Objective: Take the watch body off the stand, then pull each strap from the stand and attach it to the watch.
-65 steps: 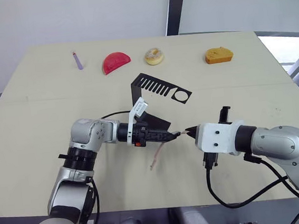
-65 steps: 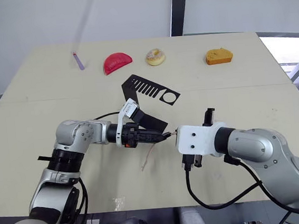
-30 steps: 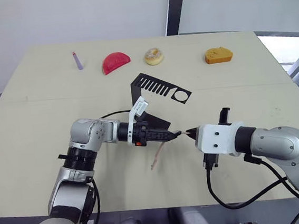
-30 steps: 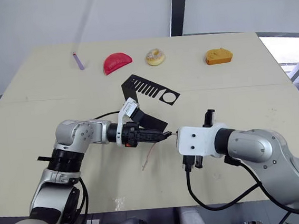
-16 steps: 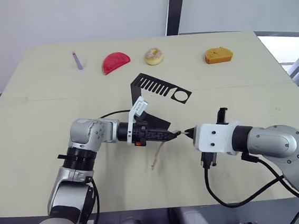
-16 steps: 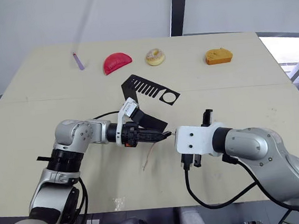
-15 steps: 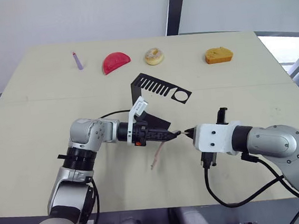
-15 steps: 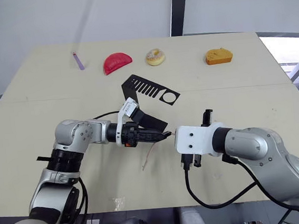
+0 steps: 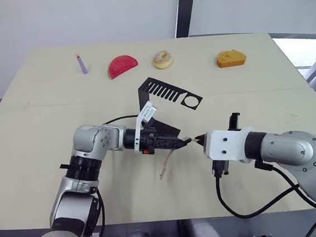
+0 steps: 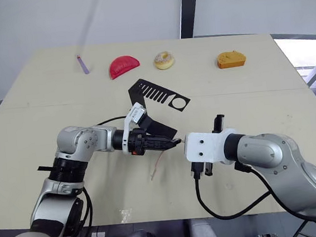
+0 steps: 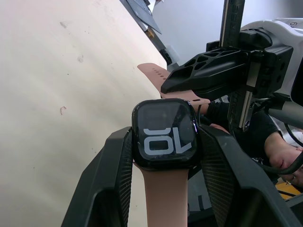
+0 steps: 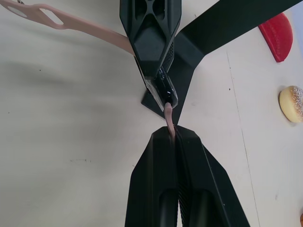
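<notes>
Right end effector (image 12: 175,137) slightly nearer watch body (image 11: 164,134).

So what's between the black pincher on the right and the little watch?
A short pink strap: the right gripper pinches one end and the other meets the watch body held by the left gripper, in the right wrist view.

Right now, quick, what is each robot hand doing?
Left hand: closed on the watch body, which has one strap on it.
Right hand: closed on the second strap, at the watch.
</notes>
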